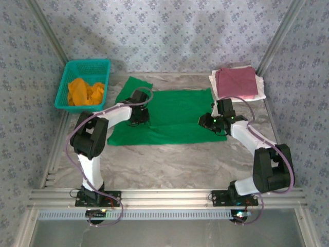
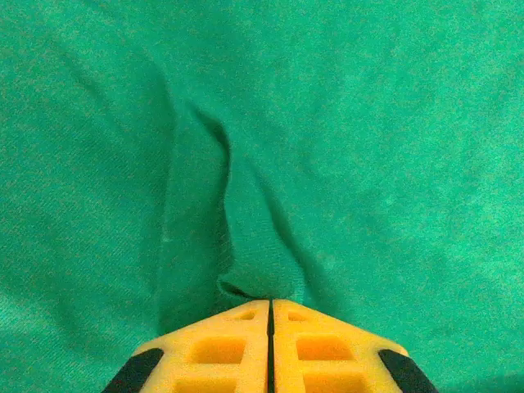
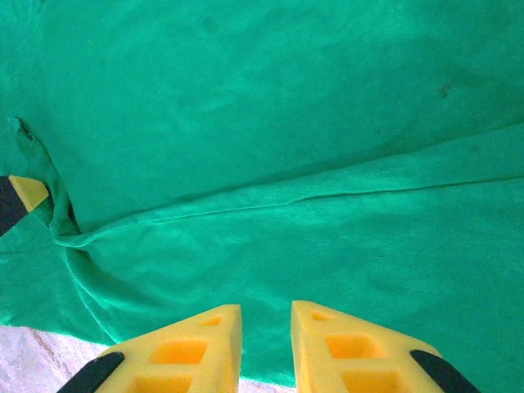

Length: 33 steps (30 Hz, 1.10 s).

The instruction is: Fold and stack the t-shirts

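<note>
Bright green cloth t-shirt (image 1: 175, 116): spread flat, table centre. Maroon-pink shirt (image 1: 236, 83): folded, stacked on folded white shirt (image 1: 261, 88), far right corner. Orange shirt (image 1: 85, 91): crumpled in teal mesh basket (image 1: 87, 62), far left corner.

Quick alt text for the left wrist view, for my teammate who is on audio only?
The left end effector, its yellow fingertips pressed together, is shut on a pinched ridge of the green t-shirt. The ridge runs from the fingertips up the middle of the frame, with smoother green cloth on both sides.
</note>
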{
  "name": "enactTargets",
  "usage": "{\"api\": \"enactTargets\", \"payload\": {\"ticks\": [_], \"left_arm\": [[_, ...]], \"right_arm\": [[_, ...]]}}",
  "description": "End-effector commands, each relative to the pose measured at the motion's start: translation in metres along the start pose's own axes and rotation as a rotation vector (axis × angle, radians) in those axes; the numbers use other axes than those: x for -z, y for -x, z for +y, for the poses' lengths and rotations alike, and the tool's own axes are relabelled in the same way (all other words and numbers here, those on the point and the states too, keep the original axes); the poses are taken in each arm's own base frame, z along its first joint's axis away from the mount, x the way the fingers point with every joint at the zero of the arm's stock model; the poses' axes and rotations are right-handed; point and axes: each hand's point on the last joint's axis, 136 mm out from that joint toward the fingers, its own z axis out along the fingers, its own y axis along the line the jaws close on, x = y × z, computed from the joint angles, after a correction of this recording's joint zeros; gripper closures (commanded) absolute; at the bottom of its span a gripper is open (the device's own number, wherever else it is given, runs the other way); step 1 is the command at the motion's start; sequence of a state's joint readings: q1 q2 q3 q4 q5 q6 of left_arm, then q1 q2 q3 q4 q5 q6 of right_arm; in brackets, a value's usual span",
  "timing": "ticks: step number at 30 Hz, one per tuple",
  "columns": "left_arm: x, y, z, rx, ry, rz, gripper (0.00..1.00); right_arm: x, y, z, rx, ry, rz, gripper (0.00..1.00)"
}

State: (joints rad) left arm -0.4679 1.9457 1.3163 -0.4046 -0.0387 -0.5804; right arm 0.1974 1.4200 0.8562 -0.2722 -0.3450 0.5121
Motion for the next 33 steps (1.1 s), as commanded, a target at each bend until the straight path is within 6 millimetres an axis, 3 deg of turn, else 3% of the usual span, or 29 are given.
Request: {"api": "enactTargets", "payload": {"ticks": [1, 5, 12, 21, 22, 24, 26, 29, 33], "left_arm": [[0.005, 0.012, -0.01, -0.029, 0.006, -0.01, 0.92], [0.006, 0.017, -0.017, -0.042, -0.005, -0.022, 1.0], [-0.001, 0.035, -0.032, -0.041, -0.032, -0.04, 1.0], [-0.016, 0.076, -0.07, -0.089, -0.069, -0.045, 1.0], [-0.017, 0.078, -0.075, -0.098, -0.072, -0.039, 0.97], [-0.017, 0.082, -0.083, -0.121, -0.072, -0.032, 0.57], [-0.014, 0.081, -0.09, -0.149, -0.071, -0.039, 0.35], [0.006, 0.079, -0.091, -0.169, -0.057, -0.076, 0.32], [0.051, 0.074, -0.068, -0.143, -0.047, -0.162, 0.31]], "right_arm": [[0.006, 0.001, 0.002, 0.001, 0.013, -0.006, 0.75], [0.008, 0.001, 0.003, 0.002, 0.014, -0.012, 0.74], [0.008, 0.002, 0.004, 0.003, 0.017, -0.012, 0.75], [0.01, 0.003, 0.005, 0.004, 0.021, -0.014, 0.74], [0.01, 0.002, 0.005, 0.002, 0.019, -0.013, 0.74], [0.011, 0.001, 0.005, 0.003, 0.02, -0.012, 0.71], [0.012, 0.002, 0.005, 0.006, 0.015, -0.016, 0.71], [0.014, 0.001, 0.003, 0.006, 0.006, -0.014, 0.71], [0.013, 0.0, -0.001, 0.008, -0.005, -0.013, 0.71]]}}
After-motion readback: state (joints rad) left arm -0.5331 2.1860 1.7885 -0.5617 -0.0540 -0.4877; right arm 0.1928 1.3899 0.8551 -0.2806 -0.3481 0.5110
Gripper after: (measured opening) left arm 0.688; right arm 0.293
